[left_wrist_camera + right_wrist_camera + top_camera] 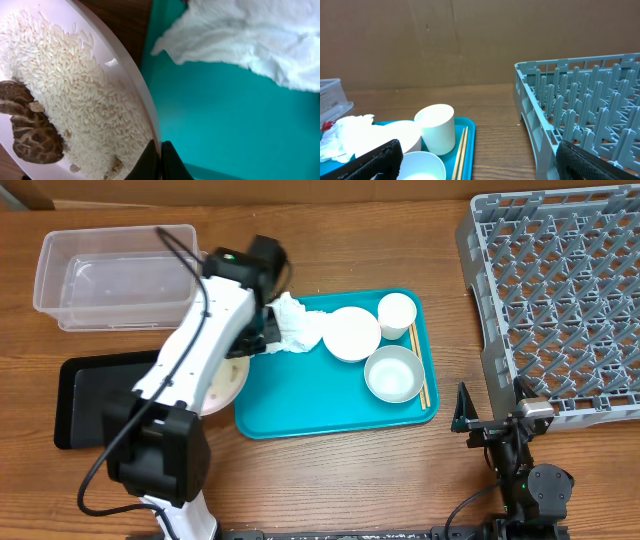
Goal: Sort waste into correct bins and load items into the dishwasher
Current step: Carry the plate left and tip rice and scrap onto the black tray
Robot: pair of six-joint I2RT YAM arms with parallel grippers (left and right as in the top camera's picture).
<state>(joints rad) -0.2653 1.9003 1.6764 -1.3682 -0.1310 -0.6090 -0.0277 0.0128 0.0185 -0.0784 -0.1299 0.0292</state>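
My left gripper (160,161) is shut on the rim of the large white plate (131,67), which holds white rice (75,85) and brown food scraps (32,132). From overhead the plate (228,387) sits at the teal tray's left edge, mostly under my left arm, with the left gripper (258,345) on it. A crumpled white napkin (295,325) lies on the tray, also in the left wrist view (250,35). Two bowls (352,333) (393,373), a cup (397,313) and chopsticks (418,365) are on the tray. My right gripper (490,425) is open and empty.
The clear tub (110,275) is at the back left, with the black tray (90,395) in front of it. The grey dish rack (560,290) fills the right side, also in the right wrist view (580,95). The teal tray (330,405) lies mid-table. A bit of red (326,125) shows by the napkin.
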